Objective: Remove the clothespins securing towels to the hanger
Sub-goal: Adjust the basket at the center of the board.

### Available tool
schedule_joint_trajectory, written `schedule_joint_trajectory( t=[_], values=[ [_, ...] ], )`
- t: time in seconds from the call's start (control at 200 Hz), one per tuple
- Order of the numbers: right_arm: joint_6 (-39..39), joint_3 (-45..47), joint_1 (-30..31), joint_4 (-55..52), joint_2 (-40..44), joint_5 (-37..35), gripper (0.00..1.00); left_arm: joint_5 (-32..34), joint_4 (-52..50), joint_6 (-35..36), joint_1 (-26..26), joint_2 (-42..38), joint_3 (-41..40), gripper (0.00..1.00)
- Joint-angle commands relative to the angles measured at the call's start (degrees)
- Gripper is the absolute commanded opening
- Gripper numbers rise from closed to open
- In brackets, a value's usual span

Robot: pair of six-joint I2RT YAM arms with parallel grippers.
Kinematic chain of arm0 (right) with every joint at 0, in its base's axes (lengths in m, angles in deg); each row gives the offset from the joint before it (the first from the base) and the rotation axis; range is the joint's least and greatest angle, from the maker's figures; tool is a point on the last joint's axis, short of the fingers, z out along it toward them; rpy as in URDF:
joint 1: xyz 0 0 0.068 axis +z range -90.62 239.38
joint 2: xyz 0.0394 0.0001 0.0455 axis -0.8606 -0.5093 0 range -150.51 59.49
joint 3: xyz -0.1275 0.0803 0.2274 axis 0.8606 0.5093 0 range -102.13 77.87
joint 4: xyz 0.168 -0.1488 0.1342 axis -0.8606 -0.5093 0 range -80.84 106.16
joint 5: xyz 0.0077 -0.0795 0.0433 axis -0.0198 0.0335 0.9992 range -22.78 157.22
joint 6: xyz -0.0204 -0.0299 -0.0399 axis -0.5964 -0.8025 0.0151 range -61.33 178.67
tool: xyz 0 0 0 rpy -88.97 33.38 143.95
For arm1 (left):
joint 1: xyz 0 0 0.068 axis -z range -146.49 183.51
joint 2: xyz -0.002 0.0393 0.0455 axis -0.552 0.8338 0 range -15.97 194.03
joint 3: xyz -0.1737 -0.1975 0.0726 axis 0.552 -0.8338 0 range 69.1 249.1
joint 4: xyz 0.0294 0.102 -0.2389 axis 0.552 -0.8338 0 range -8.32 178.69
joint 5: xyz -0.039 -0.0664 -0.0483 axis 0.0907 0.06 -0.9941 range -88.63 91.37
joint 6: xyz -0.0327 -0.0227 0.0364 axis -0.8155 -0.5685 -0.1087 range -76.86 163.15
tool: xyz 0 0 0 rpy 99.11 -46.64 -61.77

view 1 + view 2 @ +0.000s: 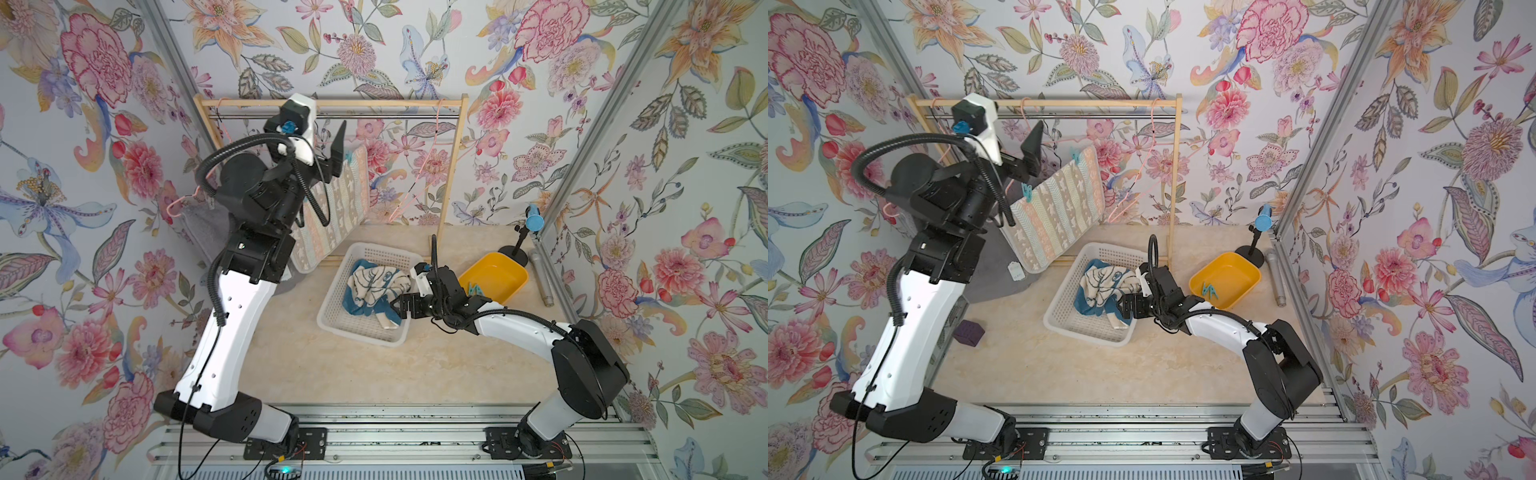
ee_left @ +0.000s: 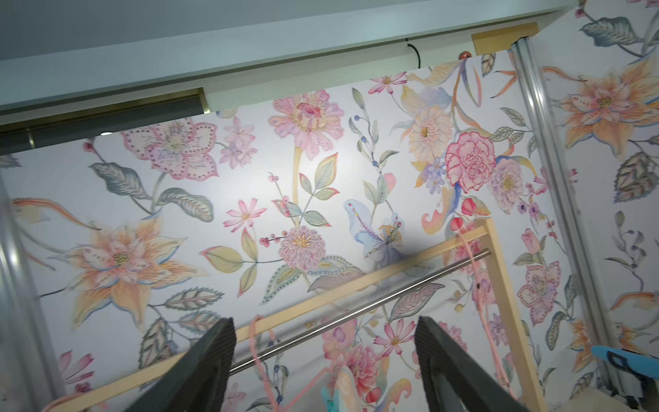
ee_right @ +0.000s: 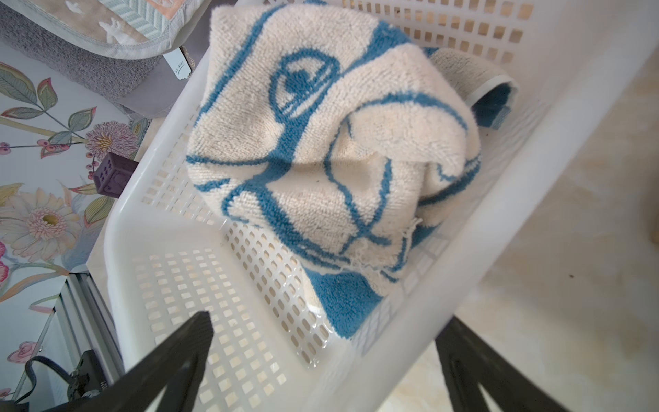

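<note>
My left gripper [image 2: 324, 335] is raised by the wooden rack [image 1: 1059, 102], open and empty; one of its fingers [image 1: 1034, 143] points up. A striped towel [image 1: 1059, 208] hangs on a pink hanger just beyond it, held by two teal clothespins [image 1: 1026, 192] [image 1: 1076, 157]. A grey towel [image 1: 1000, 270] hangs behind my left arm. The blue-and-white towel [image 3: 321, 149] lies crumpled in the white basket [image 3: 535, 117]. My right gripper [image 3: 328, 342] is open over the basket's right rim, one finger inside and one outside, touching nothing.
A yellow bin [image 1: 1246, 270] right of the basket holds loose teal clothespins [image 1: 1209, 291]. An empty pink hanger [image 1: 1142, 166] hangs on the rack. A purple block [image 1: 969, 332], a blue-topped stand [image 1: 1262, 222] and a metal cylinder [image 1: 1277, 278] sit on the table.
</note>
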Motion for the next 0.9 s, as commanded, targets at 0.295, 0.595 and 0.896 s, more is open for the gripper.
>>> schedule_joint_trajectory(
  t=[0.295, 0.595, 0.896],
  values=[
    [-3.19, -1.4, 4.1, 2.46, 0.07, 3.03, 1.0, -12.61, -13.34, 3.91, -12.49, -0.06, -6.75, 0.79],
    [-6.56, 0.77, 5.69, 1.8, 4.36, 1.94, 1.0, -15.38, -12.66, 5.81, -16.32, 3.72, -9.11, 0.76],
    [-8.58, 2.63, 6.16, 1.35, 7.64, -0.08, 1.0, -14.99, -10.25, 5.87, -16.36, 4.28, -12.02, 0.76]
  ],
)
